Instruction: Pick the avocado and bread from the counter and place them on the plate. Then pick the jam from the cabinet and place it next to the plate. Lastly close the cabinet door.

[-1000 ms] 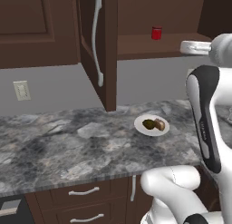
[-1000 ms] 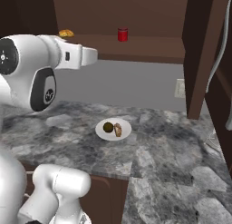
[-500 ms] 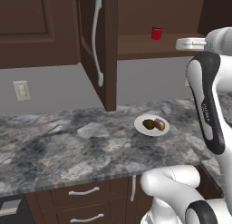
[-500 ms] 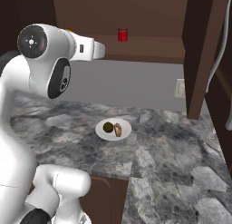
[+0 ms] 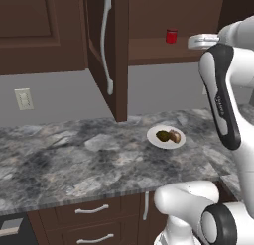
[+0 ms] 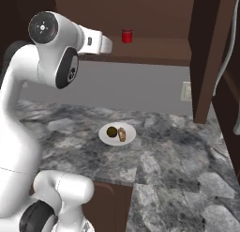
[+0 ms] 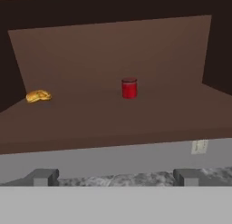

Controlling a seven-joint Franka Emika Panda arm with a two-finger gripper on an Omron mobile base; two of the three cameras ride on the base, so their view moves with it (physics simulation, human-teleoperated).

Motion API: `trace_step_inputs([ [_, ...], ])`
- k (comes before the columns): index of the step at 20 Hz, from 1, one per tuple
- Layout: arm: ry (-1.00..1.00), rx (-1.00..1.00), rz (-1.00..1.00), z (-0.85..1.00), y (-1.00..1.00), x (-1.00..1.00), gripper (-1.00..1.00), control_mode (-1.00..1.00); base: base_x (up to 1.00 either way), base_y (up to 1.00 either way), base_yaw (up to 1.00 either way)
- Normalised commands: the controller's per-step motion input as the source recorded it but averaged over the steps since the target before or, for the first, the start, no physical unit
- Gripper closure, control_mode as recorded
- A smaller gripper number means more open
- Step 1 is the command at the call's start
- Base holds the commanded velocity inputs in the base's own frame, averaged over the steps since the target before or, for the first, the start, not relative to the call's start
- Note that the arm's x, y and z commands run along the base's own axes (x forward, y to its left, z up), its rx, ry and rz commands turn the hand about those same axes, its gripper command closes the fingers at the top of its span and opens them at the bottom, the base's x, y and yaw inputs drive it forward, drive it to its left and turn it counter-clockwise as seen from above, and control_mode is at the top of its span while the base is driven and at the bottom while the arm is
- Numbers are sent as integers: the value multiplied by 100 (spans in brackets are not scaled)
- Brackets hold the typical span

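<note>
The gripper [image 7: 116, 177] is being held wide open and empty, facing the jam [image 7: 129, 88] on the cabinet shelf [image 7: 113, 119]; avocado [image 5: 162, 136] and bread [image 5: 174, 136] are lying on the plate [image 5: 166, 144].

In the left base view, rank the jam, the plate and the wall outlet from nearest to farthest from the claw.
1. Jam: on the cabinet shelf, just beyond the open claw, at about its height.
2. Plate: on the counter well below the claw, holding the avocado and bread.
3. Outlet: on the back wall, far across on the other side of the open cabinet door.
</note>
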Motion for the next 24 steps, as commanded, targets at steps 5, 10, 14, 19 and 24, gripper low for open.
trace_step_inputs([
  [5, 4, 0, 0, -7, 0, 36, -100, -100, 0, 0, 0],
  [10, 9, 0, 0, -9, 0, 39, -100, -100, 0, 0, 0],
  [14, 7, 0, 0, -11, 0, 37, -100, -100, 0, 0, 0],
  [19, 4, 0, 0, -17, 0, 38, -100, -100, 0, 0, 0],
  [24, 1, 0, 0, -14, 0, 39, -100, -100, 0, 0, 0],
])
